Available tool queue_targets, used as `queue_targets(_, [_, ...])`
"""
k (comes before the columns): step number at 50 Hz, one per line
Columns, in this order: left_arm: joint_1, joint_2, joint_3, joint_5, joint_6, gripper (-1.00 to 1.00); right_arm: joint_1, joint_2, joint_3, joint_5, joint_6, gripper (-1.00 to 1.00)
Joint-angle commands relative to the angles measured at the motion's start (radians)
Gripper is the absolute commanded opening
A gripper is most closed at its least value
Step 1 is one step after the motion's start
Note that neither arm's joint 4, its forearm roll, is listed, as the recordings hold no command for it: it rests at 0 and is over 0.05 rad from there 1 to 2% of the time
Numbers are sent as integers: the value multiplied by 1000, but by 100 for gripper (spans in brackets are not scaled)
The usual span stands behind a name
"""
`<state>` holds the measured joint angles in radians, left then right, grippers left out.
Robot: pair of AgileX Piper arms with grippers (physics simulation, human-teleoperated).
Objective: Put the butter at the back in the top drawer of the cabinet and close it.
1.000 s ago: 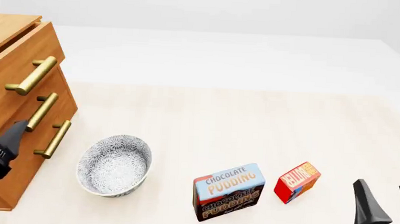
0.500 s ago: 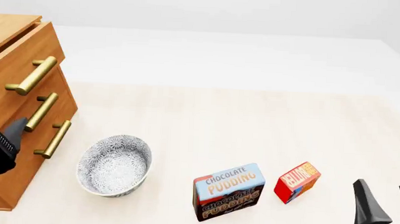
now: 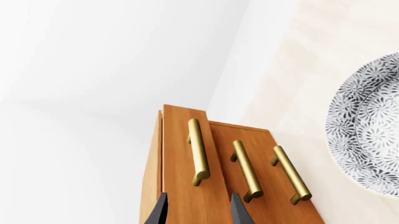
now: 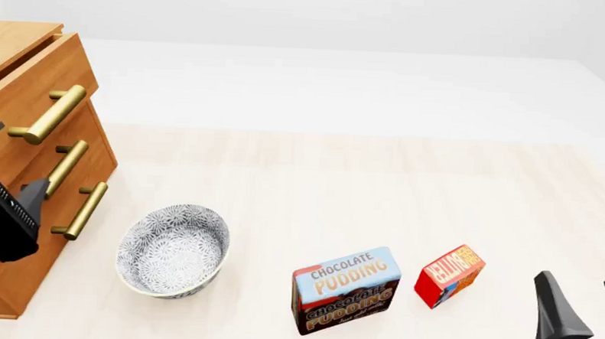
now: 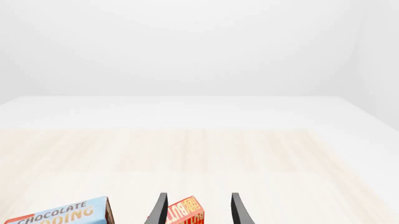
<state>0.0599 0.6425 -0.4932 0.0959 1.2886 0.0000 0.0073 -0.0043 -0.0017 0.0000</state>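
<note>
The wooden cabinet (image 4: 27,165) stands at the table's left edge with its top drawer (image 4: 36,89) slightly proud of the two below, and the left gripper (image 3: 198,212) hangs spread and empty before the brass handles, beside a patterned bowl (image 4: 173,250). Near the right front, the Chocolate Pudding box (image 4: 345,289) stands just beside the butter (image 4: 449,275), apart from it. The butter looks a light, stiff carton, best pinched across its narrow faces; the right gripper (image 5: 198,210), parted and empty, points at it.

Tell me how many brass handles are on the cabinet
3, one on each drawer front of the cabinet: the top handle, the middle handle and the bottom handle. The left wrist view shows the same three; none seems hidden.
</note>
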Motion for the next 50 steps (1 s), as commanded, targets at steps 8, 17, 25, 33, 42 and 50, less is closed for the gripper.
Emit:
queue_targets(8, [7, 27, 10, -40, 8, 100, 0, 0, 0, 0, 0, 100])
queue_targets(17, [10, 36, 26, -61, 13, 100, 0, 0, 0, 0, 0, 100])
queue_targets(25, [14, 45, 18, -70, 21, 100, 0, 0, 0, 0, 0, 100])
queue_targets(33, [10, 58, 20, -84, 15, 100, 0, 0, 0, 0, 0, 100])
queue_targets(42, [19, 83, 11, -104, 23, 100, 0, 0, 0, 0, 0, 100])
queue_targets(50, [19, 112, 12, -130, 26, 100, 0, 0, 0, 0, 0, 100])
